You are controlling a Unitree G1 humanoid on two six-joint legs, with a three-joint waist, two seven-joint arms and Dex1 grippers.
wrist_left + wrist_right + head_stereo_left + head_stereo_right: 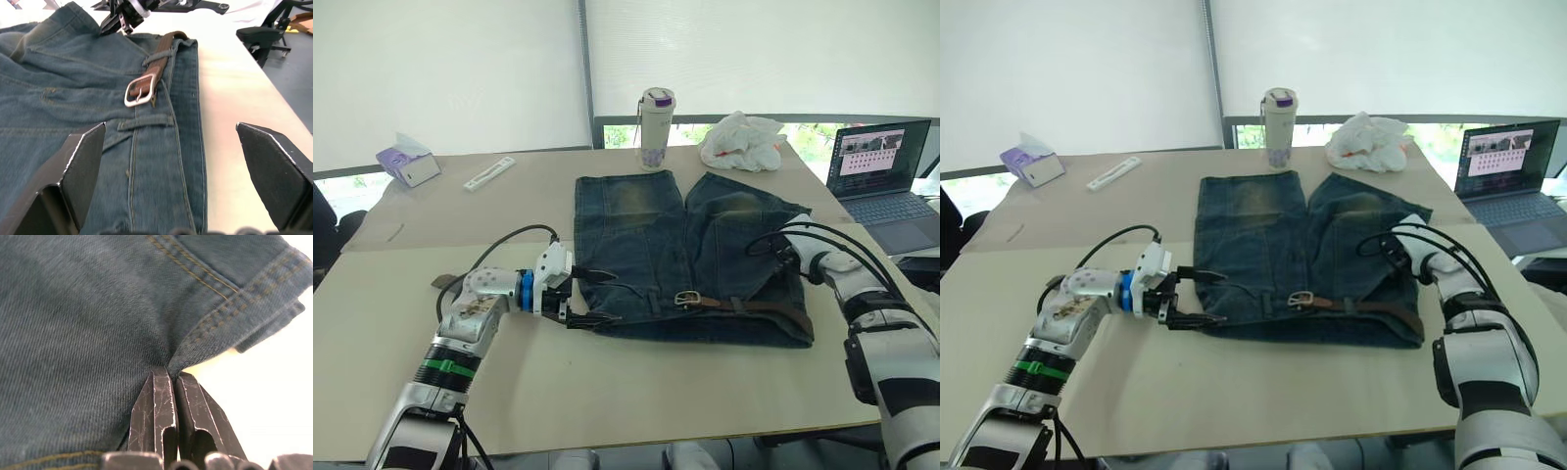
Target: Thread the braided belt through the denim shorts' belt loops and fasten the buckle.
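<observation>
The faded denim shorts [690,255] are lying flat on the bench [607,382], the brown braided belt [749,305] and silver buckle [686,299] sitting along the waistband. The left gripper [590,297] is spreading wide beside them; the right gripper [172,387] is pinching their fabric.

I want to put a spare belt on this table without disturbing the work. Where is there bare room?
Free: the near table strip between both arms, below the denim shorts; also the far left stretch between the tissue box and the white strip. Crowded: behind the shorts, with bottle and plastic bag, and by the laptop.
</observation>
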